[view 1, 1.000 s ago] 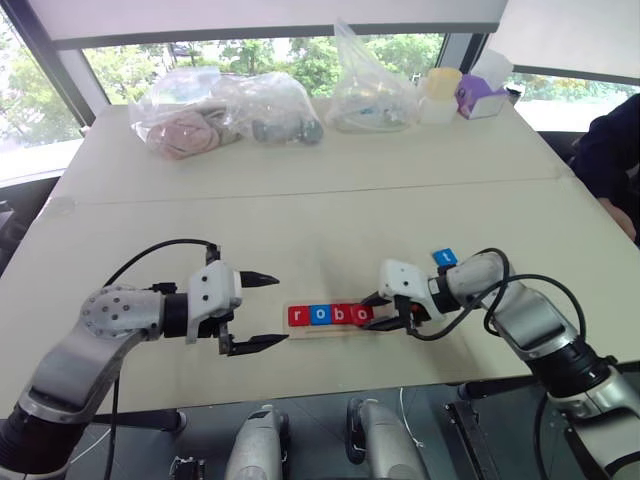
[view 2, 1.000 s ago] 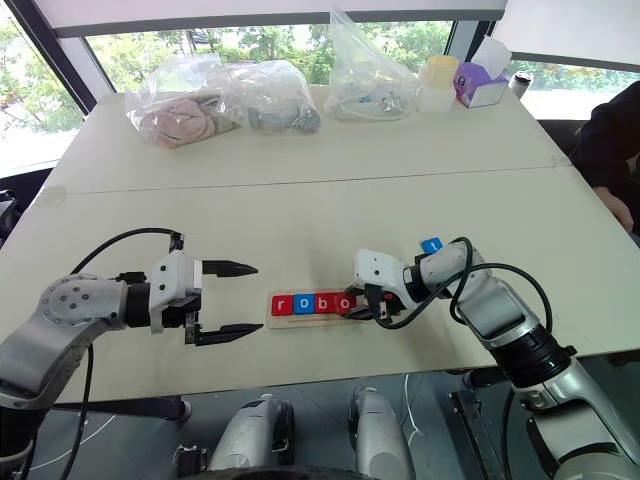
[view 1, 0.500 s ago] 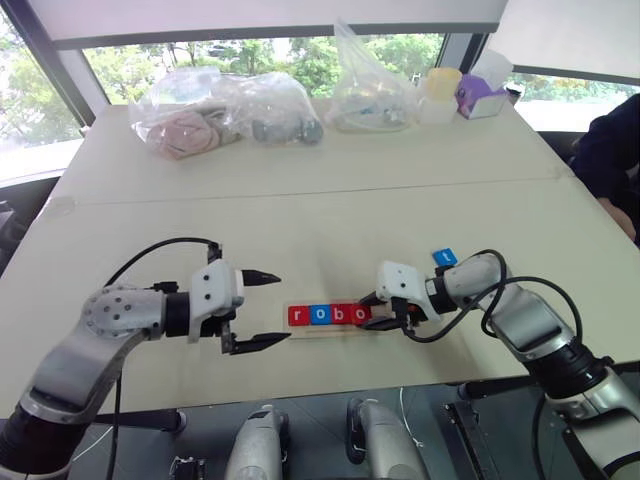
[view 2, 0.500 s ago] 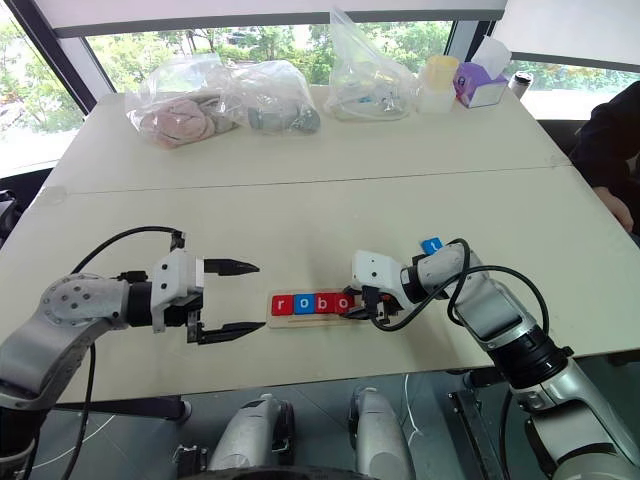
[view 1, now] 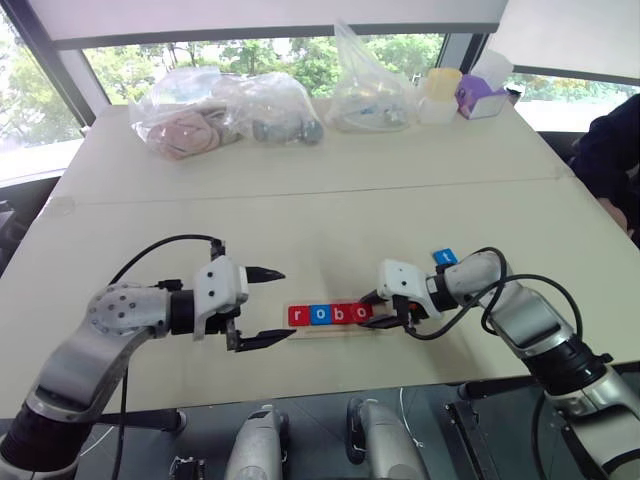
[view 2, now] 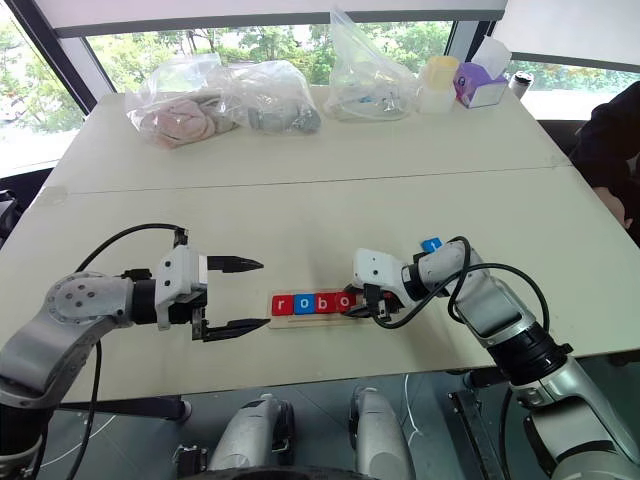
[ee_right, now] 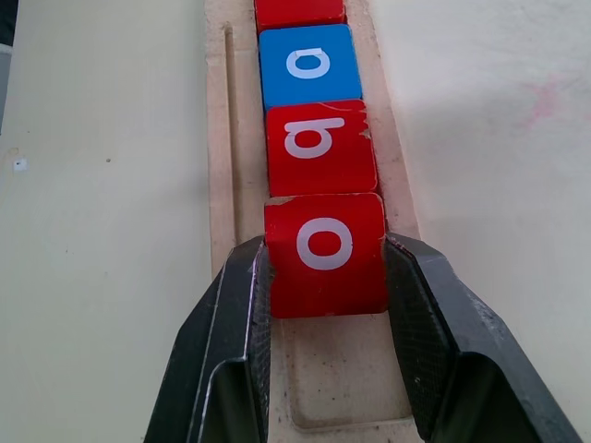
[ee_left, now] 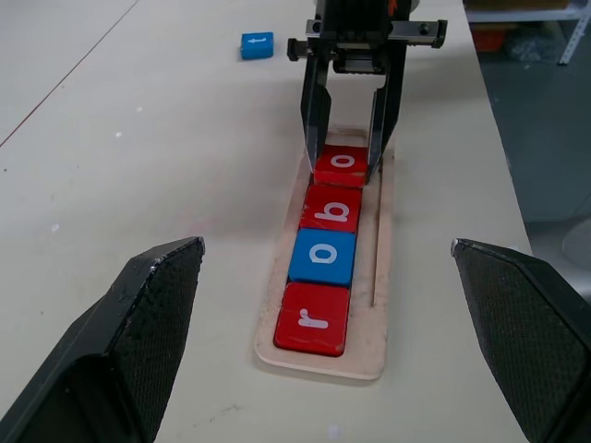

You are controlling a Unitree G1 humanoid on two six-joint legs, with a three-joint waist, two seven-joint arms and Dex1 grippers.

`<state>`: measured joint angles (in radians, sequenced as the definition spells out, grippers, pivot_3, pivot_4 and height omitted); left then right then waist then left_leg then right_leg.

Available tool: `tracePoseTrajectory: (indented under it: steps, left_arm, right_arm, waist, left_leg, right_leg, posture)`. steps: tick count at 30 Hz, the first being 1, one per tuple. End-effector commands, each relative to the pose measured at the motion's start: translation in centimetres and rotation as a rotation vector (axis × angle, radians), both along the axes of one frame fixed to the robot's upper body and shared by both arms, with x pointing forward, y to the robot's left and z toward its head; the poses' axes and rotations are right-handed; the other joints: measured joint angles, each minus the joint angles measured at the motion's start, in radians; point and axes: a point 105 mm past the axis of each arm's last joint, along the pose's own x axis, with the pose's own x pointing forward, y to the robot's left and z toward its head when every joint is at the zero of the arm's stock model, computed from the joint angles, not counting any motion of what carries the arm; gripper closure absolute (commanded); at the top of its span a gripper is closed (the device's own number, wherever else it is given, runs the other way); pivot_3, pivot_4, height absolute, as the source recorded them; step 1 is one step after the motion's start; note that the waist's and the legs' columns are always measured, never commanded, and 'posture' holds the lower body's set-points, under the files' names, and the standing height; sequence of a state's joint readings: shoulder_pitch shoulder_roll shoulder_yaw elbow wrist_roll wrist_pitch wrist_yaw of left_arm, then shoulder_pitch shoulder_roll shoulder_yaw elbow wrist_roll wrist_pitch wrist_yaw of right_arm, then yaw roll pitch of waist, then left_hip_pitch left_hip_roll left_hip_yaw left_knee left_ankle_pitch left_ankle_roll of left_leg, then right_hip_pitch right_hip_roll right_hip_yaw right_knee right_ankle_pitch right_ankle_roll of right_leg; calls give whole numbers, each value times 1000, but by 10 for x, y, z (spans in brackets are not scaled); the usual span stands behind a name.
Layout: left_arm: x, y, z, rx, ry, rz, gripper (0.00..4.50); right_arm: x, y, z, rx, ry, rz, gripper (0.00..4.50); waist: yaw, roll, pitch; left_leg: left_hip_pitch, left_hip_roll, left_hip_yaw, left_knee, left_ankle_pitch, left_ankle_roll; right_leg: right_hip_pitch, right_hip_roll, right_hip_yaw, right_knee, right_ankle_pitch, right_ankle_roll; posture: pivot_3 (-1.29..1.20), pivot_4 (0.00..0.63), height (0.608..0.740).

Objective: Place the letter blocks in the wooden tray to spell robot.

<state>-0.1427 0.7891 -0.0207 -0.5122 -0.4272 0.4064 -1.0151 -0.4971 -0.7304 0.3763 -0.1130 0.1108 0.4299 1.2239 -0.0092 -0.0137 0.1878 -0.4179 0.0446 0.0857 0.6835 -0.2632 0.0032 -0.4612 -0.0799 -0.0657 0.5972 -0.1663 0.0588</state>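
Your long light-wood tray [ee_left: 379, 305] lies at the near middle of the pale surface [view 1: 330, 215]. It holds four square blocks in a row: red r [ee_left: 313, 318], blue o [ee_left: 322, 256], red b [ee_left: 334, 208], red o [ee_right: 325, 249]. Your right gripper [ee_right: 325, 277] has its fingers closed on that red o. Your left gripper [view 1: 268, 306], fingers wide apart and holding nothing, hovers just left of the tray. The blue t block [view 1: 445, 257] lies loose on the surface, right of and beyond the tray.

The left tool [view 1: 270, 306] hovers spread wide; the right tool [ee_right: 325, 277] is clamped tight.

place: office or lab room | cues — long pale table [view 1: 300, 215], big windows [view 1: 260, 50], tissue box [view 1: 482, 97]
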Motion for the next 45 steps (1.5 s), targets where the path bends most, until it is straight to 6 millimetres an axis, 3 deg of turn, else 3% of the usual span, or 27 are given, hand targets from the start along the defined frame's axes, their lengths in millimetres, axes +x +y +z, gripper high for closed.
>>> tracePoseTrajectory:
  steps: [1, 2, 5, 15, 20, 33, 45]
  left_arm:
    - [-2, -4, 9, -15, -35, -17, 0]
    - [-2, -4, 9, -15, -35, -16, 0]
    - [-3, -4, 9, -17, -36, -15, 0]
    - [-3, -6, 8, -23, -34, -16, 0]
    - [-2, -6, 8, -23, -33, -21, 0]
    - [0, -6, 8, -21, -37, -32, 0]
    - [-2, -7, 8, -21, -36, -35, 0]
  right_arm:
    - [2, 4, 7, 11, -24, 9, 2274]
    - [2, 4, 8, 14, -25, 9, 2066]
    - [3, 6, 13, 26, -41, 12, 502]
    - [14, 3, 52, 143, -117, -88, 502]
    - [12, -7, 43, 112, -100, -119, 502]
    - [-4, -1, 25, 98, -38, -98, 502]
    - [4, -5, 11, 69, -69, -119, 502]
  waist:
    - [0, 0, 0]
    - [0, 0, 0]
    - [0, 0, 0]
    - [0, 0, 0]
    - [2, 0, 0]
    - [0, 0, 0]
    - [0, 0, 0]
  left_leg:
    - [0, 0, 0, 0, 0, 0]
    - [0, 0, 0, 0, 0, 0]
    - [0, 0, 0, 0, 0, 0]
    - [0, 0, 0, 0, 0, 0]
    - [0, 0, 0, 0, 0, 0]
    - [0, 0, 0, 0, 0, 0]
    - [0, 0, 0, 0, 0, 0]
  right_leg:
    - [0, 0, 0, 0, 0, 0]
    - [0, 0, 0, 0, 0, 0]
    - [0, 0, 0, 0, 0, 0]
    - [0, 0, 0, 0, 0, 0]
    - [0, 0, 0, 0, 0, 0]
    - [0, 0, 0, 0, 0, 0]
    - [0, 0, 0, 0, 0, 0]
  posture:
    - [0, 150, 740]
    - [0, 150, 740]
    - [0, 150, 740]
    - [0, 150, 740]
    - [0, 150, 740]
    - [0, 150, 740]
    - [0, 150, 740]
